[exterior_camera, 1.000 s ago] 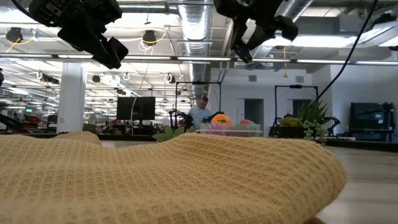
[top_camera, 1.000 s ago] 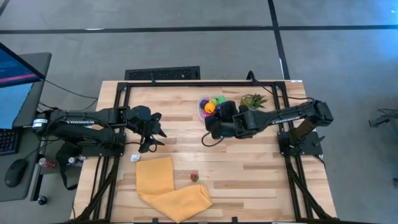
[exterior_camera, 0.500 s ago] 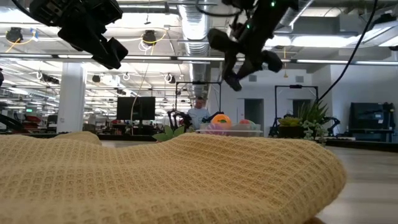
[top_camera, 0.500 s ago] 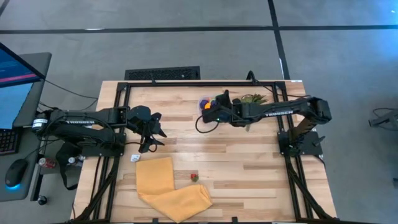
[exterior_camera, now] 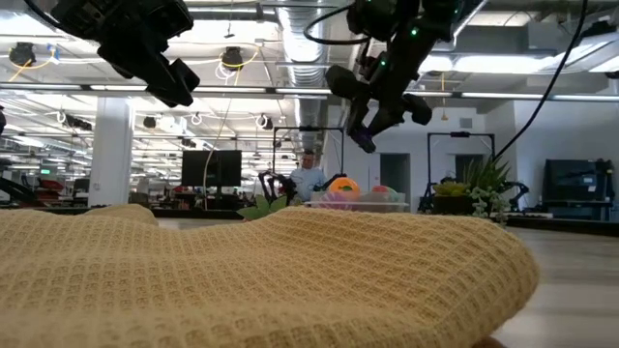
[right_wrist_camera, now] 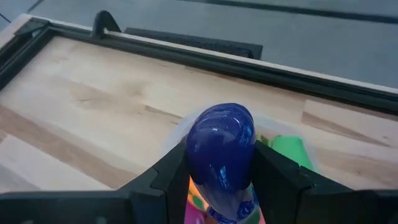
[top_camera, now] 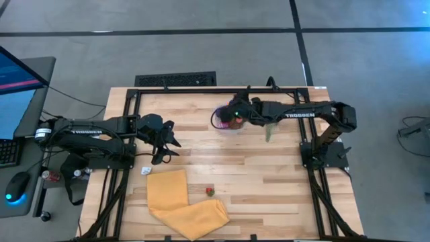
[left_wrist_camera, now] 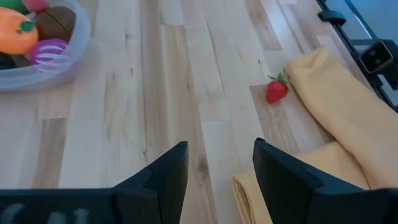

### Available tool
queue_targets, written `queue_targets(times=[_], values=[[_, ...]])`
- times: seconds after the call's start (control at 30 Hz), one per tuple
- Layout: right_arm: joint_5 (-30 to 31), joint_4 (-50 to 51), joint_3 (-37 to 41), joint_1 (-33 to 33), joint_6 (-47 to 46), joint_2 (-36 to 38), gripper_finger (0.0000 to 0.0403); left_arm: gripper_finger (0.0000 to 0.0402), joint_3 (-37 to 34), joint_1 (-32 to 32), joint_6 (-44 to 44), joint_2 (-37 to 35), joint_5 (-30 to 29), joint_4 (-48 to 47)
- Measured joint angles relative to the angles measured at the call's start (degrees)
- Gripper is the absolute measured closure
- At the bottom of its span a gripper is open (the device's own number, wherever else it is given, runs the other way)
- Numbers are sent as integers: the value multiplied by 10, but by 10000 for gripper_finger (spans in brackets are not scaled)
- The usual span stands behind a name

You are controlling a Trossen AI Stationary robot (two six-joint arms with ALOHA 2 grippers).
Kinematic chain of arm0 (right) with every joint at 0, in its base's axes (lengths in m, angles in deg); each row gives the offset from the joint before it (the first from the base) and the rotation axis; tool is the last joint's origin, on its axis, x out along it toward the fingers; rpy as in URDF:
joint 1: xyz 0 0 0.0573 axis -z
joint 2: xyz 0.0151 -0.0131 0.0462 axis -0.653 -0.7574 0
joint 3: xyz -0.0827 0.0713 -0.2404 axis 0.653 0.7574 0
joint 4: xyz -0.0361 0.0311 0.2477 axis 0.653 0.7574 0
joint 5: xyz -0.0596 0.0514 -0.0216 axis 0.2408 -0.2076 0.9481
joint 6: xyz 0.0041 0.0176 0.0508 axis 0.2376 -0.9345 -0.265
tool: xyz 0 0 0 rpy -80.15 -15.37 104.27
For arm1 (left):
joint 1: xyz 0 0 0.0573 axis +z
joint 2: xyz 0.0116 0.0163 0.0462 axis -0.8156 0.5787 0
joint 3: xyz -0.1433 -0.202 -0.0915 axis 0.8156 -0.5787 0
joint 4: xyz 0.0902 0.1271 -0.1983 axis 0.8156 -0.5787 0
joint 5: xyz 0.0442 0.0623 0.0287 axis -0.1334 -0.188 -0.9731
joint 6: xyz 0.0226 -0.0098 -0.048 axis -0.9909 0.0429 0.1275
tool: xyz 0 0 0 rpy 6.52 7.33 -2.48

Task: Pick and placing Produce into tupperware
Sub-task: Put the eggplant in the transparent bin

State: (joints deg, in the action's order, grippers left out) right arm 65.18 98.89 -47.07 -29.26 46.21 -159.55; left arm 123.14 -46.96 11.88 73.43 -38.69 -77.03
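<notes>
Near edge: yellow cloth (top_camera: 183, 204), lone strawberry (top_camera: 209, 191) just beside it (last piece out on counter (top_camera: 269, 175)). Left gripper (top_camera: 166, 143) waits mid-counter, jaws slightly spread, empty, nearer strawberry. Far side: right gripper (right_wrist_camera: 219, 163) pinching purple eggplant (right_wrist_camera: 221, 149), long axis pointing down, directly over tupperware (top_camera: 225, 121). Release looks next.

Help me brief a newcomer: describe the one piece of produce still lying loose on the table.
Start at the yellow cloth near the table's front edge. Just off its right side, on bare wood, lies a small red strawberry with a green cap. It is alone; the other produce sits in the tupperware at the far side.
</notes>
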Motion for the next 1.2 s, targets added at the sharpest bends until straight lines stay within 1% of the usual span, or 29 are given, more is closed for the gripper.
queue_targets(times=[0.07, 0.17, 0.23, 0.37, 0.5, 0.67, 0.73, 0.9, 1.07, 1.2], values=[[-18, 0, 0, 14, 10, 0, 228, 233, 0, 0, 4, 0, -3, 8], [-29, -5, 1, 29, 17, 0, 229, 233, 0, 0, 9, 0, -4, 19], [-38, -32, 13, 38, 17, 0, 228, 233, 0, 0, 10, 0, -4, 23], [-88, -67, 49, 54, 10, 0, 227, 233, 0, 0, 12, 0, -12, 24], [-89, -95, 79, 52, -3, 0, 230, 233, 0, 0, 19, 0, -13, 24], [-91, -101, 81, 52, -3, -1, 229, 233, 0, 0, 19, 0, -17, 24], [-91, -105, 80, 52, -4, -11, 227, 233, 0, 0, 19, 0, -18, 24], [-125, -113, 80, 51, -7, -47, 228, 233, 0, 0, 25, 0, -19, 24], [-130, -138, 81, 39, -19, -76, 227, 233, 0, 0, 37, 0, -19, 24], [-134, -144, 81, 38, -19, -78, 226, 233, 0, 0, 40, 0, -19, 24]])
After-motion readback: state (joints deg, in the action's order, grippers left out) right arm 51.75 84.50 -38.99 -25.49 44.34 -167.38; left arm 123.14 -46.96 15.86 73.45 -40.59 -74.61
